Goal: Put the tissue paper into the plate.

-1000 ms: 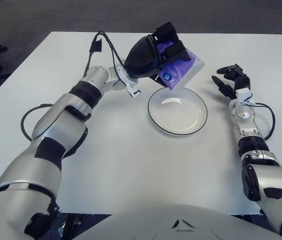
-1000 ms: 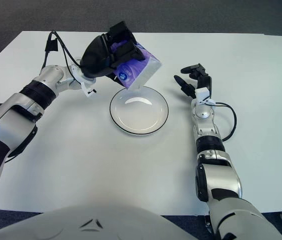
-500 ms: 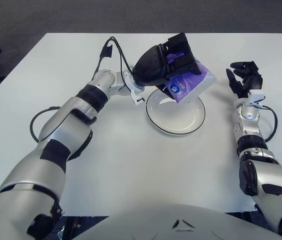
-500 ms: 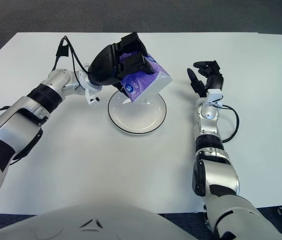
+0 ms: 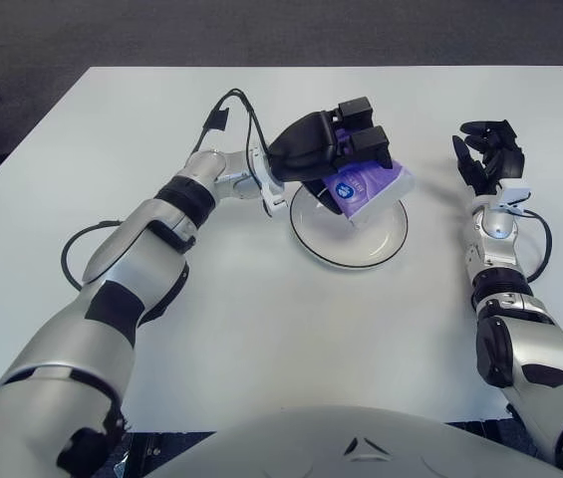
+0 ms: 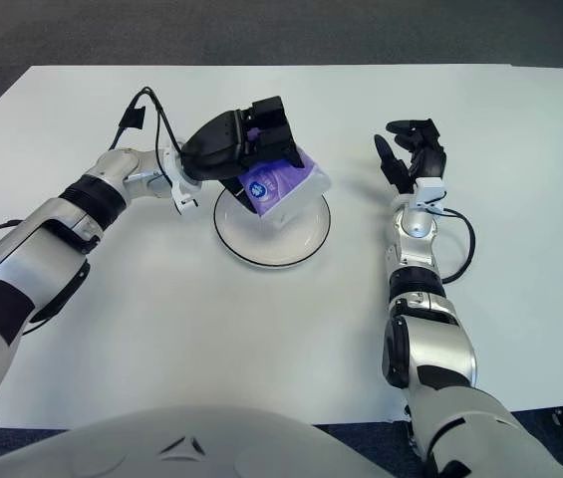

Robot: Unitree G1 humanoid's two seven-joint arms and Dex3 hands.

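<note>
- Left hand: extended over the far-left part of the plate, black fingers curled around the tissue paper from above and from its left side.
- Tissue paper: a purple and white pack, clamped in the left hand, tilted, with its printed purple face turned toward the camera. It sits directly beneath and just right of the left hand's palm, low over the plate's inner surface. Whether its lower white edge touches the plate cannot be told.
- Plate: white, round, dark-rimmed, lying on the table directly below the left hand. Its near and right rim shows clear of the pack.
- Right hand: well apart to the right of the plate, fingers spread and pointing upward, holding nothing. Its forearm runs back toward the robot along the table's right side.
- Cable: a black lead loops up from the left wrist, just behind the left hand.
- Table: white and flat, carrying the plate; both arms reach across it from the near edge.
</note>
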